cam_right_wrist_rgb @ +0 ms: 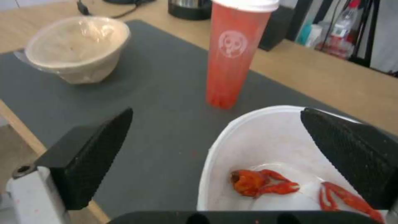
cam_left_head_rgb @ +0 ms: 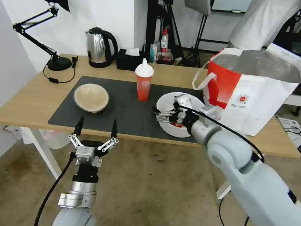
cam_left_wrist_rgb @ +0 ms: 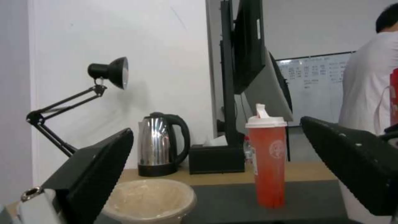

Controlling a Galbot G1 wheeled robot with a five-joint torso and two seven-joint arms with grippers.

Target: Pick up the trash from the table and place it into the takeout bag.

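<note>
The right end effector (cam_left_head_rgb: 167,115), fingers spread, hovers over the white bowl (cam_left_head_rgb: 174,129) on the counter (cam_left_head_rgb: 24,93), left of the bag (cam_left_head_rgb: 254,101); a tilted lift could spill shells. The left end effector (cam_left_head_rgb: 96,127) waits released near the counter's edge

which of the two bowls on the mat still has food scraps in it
The white bowl under the right gripper holds red crayfish shells; the beige pulp bowl looks empty.

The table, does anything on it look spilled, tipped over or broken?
Nothing stands out. The red cup stands upright with its lid on, the beige bowl and white bowl sit level on the mat, no spills.
</note>
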